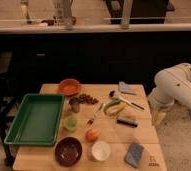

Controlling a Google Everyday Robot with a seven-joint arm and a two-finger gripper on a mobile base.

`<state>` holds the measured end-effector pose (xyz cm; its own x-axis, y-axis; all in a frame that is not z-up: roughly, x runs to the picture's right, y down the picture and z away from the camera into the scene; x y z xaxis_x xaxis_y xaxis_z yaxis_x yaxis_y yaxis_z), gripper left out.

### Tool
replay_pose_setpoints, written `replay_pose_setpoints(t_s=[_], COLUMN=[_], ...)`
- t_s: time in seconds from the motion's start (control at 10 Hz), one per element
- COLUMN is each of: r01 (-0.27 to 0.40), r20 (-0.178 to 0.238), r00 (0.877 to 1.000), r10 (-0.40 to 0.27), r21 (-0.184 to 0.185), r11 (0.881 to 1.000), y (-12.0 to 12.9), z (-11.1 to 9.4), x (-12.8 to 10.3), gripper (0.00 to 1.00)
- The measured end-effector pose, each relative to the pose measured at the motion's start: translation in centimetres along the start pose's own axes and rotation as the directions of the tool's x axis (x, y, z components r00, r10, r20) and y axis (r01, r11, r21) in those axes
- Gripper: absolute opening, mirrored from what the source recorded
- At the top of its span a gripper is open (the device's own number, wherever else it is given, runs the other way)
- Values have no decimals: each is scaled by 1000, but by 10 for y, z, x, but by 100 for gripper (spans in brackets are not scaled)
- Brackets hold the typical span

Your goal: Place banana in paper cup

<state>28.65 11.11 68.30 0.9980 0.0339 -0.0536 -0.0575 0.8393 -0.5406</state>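
The banana (pixel 114 107), curved and yellow with greenish ends, lies on the wooden table (pixel 139 137) right of centre. The paper cup (pixel 100 150), small, round and white, stands upright near the table's front edge, well in front of the banana. My white arm (pixel 176 85) reaches in from the right. Its gripper (pixel 158 117) hangs past the table's right edge, to the right of the banana and apart from it. It holds nothing that I can see.
A green tray (pixel 36 120) fills the left side. An orange bowl (pixel 69 86), a dark maroon bowl (pixel 68 150), a light green cup (pixel 70 122), a round orange fruit (pixel 92 135), a dark brush (pixel 126 120), utensils (pixel 124 100) and a blue-grey sponge (pixel 134 154) surround the banana and cup.
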Motion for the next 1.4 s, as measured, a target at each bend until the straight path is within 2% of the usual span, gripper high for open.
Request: replay_pose_setpoints(t_s=[0.9,1.0,1.1,1.2,1.3,1.4], r01=[3,21,72,138,286,404], r20=[2,4,9,12,19,23], r00=[1000,1000,997,990,958,915], r10=[-3,-21,-72,-138,-286,-403], r21=[2,2,-1,-2,-2,1], r11=[1000,1000,997,990,958,915], y=[0,0,0,0,-2,-3], z=[0,-1,-2,-2,-1,0], x=[0,-1,-3,-6,-13,-20], gripper=[80,80,80,80,80,80])
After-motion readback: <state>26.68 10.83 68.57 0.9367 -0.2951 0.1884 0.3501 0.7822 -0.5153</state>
